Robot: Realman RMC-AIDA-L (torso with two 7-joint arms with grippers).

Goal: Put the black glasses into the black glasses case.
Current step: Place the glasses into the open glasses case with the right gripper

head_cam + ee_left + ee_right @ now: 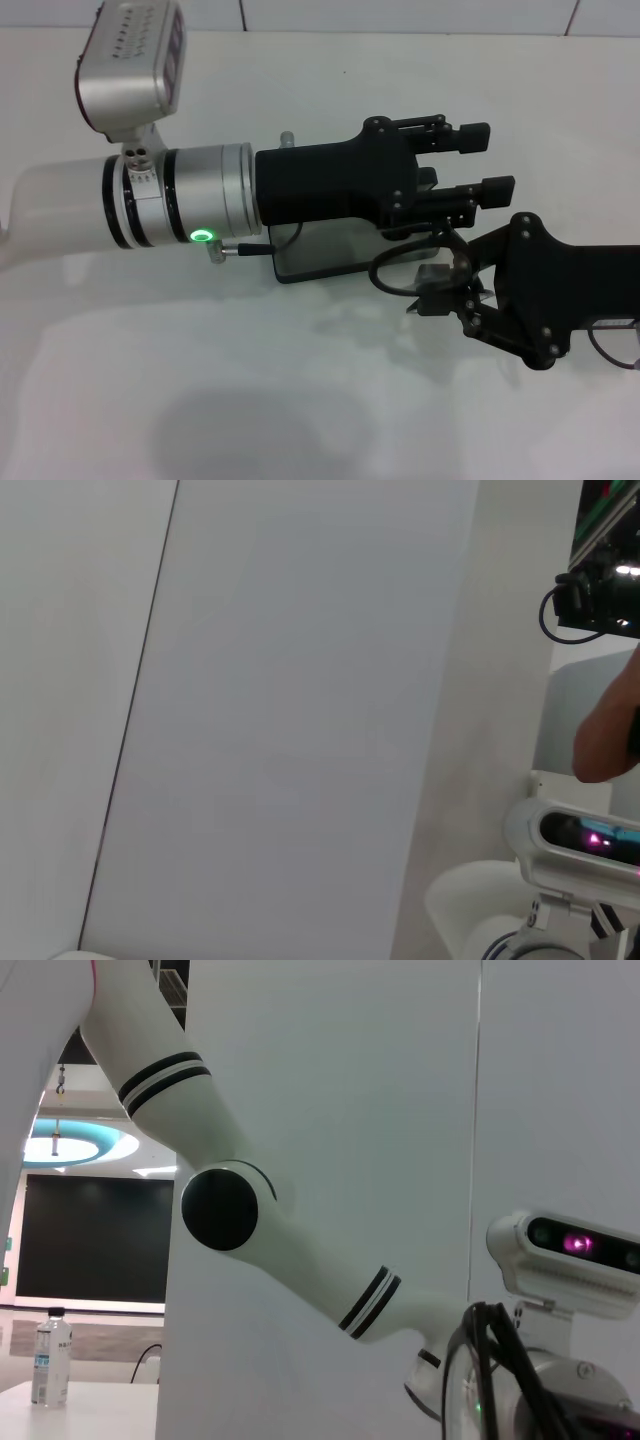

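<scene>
In the head view the black glasses case [325, 252] lies open on the white table, grey lining up, mostly hidden under my left arm. My left gripper [480, 162] hovers over the case's right end, fingers apart and empty. My right gripper [432, 292] reaches in from the right and is shut on the black glasses [405, 266], holding them just off the case's right edge, close under the left gripper's fingers [492, 188]. A thin black curved rim [478, 1360] shows in the right wrist view; I cannot tell if it is the glasses.
The white table [300, 400] stretches toward me, with a tiled wall behind it. My left arm's silver wrist [190, 195] crosses the left half. The right wrist view shows a white arm [240, 1210] and a far water bottle [48, 1355]. The left wrist view shows mostly walls.
</scene>
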